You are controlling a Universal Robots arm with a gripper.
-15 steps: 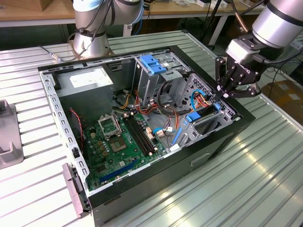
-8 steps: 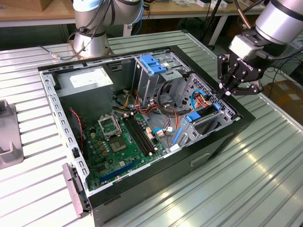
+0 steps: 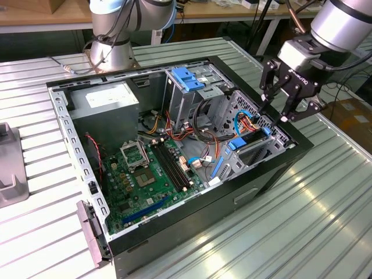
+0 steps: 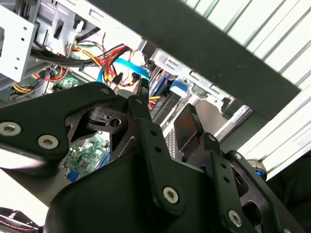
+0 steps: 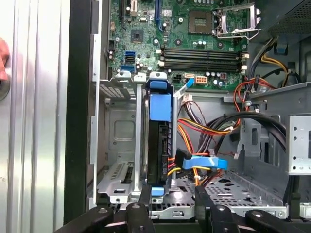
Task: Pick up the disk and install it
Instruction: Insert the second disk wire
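The disk (image 3: 249,142) sits on edge in the drive cage at the front of the open computer case (image 3: 174,250), with its blue rail facing up. In the first wrist view the disk (image 5: 159,141) shows as a dark slab with a blue rail between grey metal bay walls. My gripper (image 3: 274,114) hangs just above the case's rim on the exterior view's right, over that bay. It is open and holds nothing. The black fingers (image 5: 146,194) stand apart in both wrist views, in line with the disk but clear of it.
Inside the case are a green motherboard (image 3: 145,174), a grey power-supply box (image 3: 107,102) and an upper cage with a blue tab (image 3: 189,78). Orange, red and blue cables (image 5: 204,162) run beside the disk. A second arm's base (image 3: 113,49) stands behind the case.
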